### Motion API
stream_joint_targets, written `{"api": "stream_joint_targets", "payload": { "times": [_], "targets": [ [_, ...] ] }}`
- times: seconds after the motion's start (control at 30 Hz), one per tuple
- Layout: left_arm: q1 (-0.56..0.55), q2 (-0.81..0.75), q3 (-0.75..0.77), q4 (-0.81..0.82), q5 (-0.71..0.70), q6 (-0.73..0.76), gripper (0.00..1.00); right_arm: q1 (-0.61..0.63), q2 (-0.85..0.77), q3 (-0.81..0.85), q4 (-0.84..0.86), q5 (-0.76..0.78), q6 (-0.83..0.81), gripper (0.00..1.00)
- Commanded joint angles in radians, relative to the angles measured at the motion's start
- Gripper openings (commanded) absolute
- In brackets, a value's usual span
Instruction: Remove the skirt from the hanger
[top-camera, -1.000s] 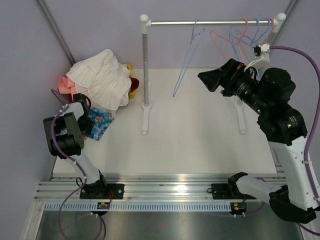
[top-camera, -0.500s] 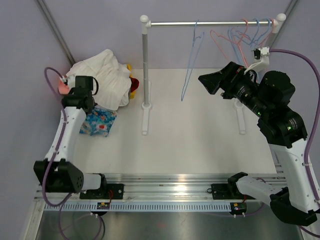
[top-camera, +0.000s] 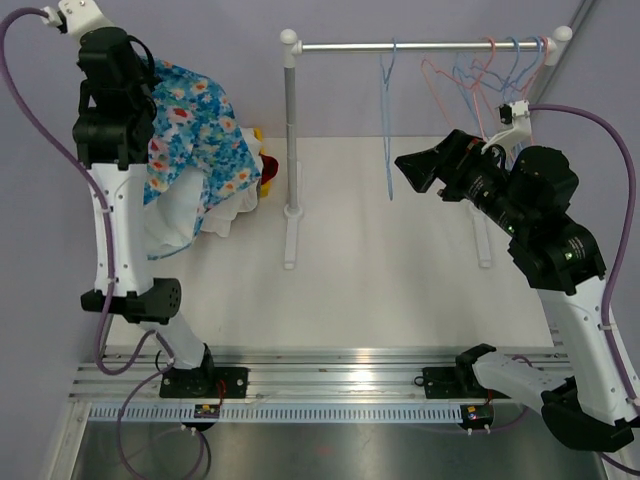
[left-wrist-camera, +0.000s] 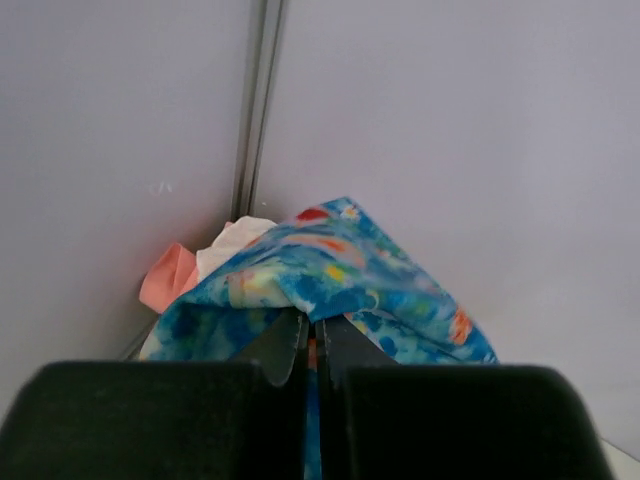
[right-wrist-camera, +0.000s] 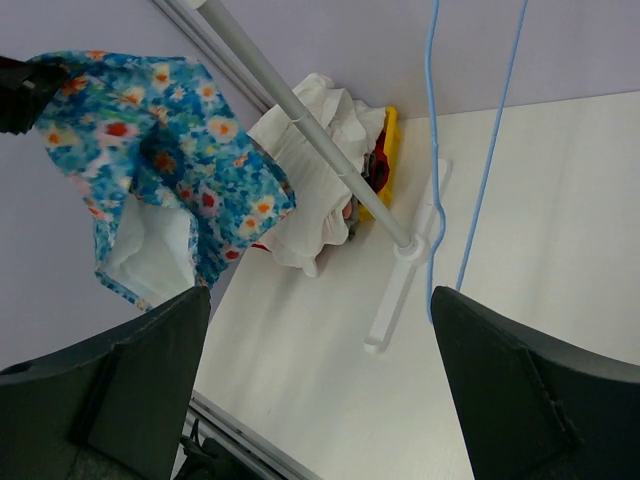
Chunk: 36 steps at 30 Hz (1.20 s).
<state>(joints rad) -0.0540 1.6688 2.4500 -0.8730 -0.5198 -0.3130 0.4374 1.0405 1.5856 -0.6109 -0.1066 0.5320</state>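
Skirt (top-camera: 195, 130) and left gripper (top-camera: 140, 62) meet in our top view: the jaws are pinched on the floral cloth, held high to the left of the clothes rack (top-camera: 291, 130). Our right gripper (top-camera: 415, 165) is spread wide between the rack's posts, beside a blue hanger (top-camera: 388, 120).

From our left wrist, the fingers are pressed together on blue fabric.

From our right wrist, the jaws gape and the skirt dangles left of the rack, over a clothes pile (right-wrist-camera: 330, 170).

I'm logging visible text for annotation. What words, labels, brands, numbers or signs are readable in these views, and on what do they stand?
No text can be read in any view.
The blue floral skirt carries only a flower print, no lettering.
The small boards at the near edge are too small to tell whether they bear markings.
The rack shows no label.
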Motion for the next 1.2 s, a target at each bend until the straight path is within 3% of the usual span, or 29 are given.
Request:
{"api": "stream_joint_targets", "payload": {
  "times": [0.0,0.13,0.23,0.33,0.4,0.43,0.47,0.57,0.7,0.87,0.97,1.17],
  "targets": [
    [-0.001,0.135,0.069,0.19,0.027,0.028,0.0,-0.003,-0.005,0.004,0.033,0.025,-0.044,0.99],
    [-0.001,0.259,0.043,0.559,0.008,0.086,0.0,-0.003,0.001,-0.021,0.025,0.004,-0.053,0.99],
    [0.026,0.417,0.153,0.629,0.012,0.048,0.0,-0.005,-0.007,-0.056,0.028,0.005,-0.059,0.99],
    [0.037,0.431,0.016,0.696,0.047,-0.004,0.01,-0.003,-0.002,-0.085,0.052,0.005,-0.058,0.99],
    [0.031,0.445,-0.054,0.703,0.061,-0.015,0.24,-0.003,0.009,-0.091,0.075,-0.005,-0.052,1.0],
    [0.031,0.454,-0.096,0.686,0.073,-0.018,0.72,-0.005,0.013,-0.09,0.079,-0.021,-0.049,0.99],
    [0.032,0.468,-0.098,0.659,0.089,-0.021,0.99,-0.005,0.018,-0.088,0.079,-0.028,-0.046,0.99],
    [0.054,0.523,-0.062,0.498,0.144,-0.07,0.99,-0.003,0.006,-0.09,0.077,-0.051,-0.027,0.99],
    [0.069,0.401,-0.189,0.437,0.173,-0.086,0.99,-0.003,-0.057,-0.105,0.06,-0.056,-0.012,1.0],
    [-0.013,0.042,-0.417,0.391,0.192,-0.046,0.99,-0.005,-0.132,-0.133,0.028,-0.076,-0.021,1.0],
    [-0.085,-0.162,-0.656,0.364,0.178,-0.008,0.99,-0.003,-0.187,-0.151,0.007,-0.108,-0.014,0.99],
    [-0.225,-0.572,-0.966,0.293,0.211,-0.04,0.99,-0.003,-0.315,-0.187,-0.03,-0.165,0.033,1.0]
  ]
}}
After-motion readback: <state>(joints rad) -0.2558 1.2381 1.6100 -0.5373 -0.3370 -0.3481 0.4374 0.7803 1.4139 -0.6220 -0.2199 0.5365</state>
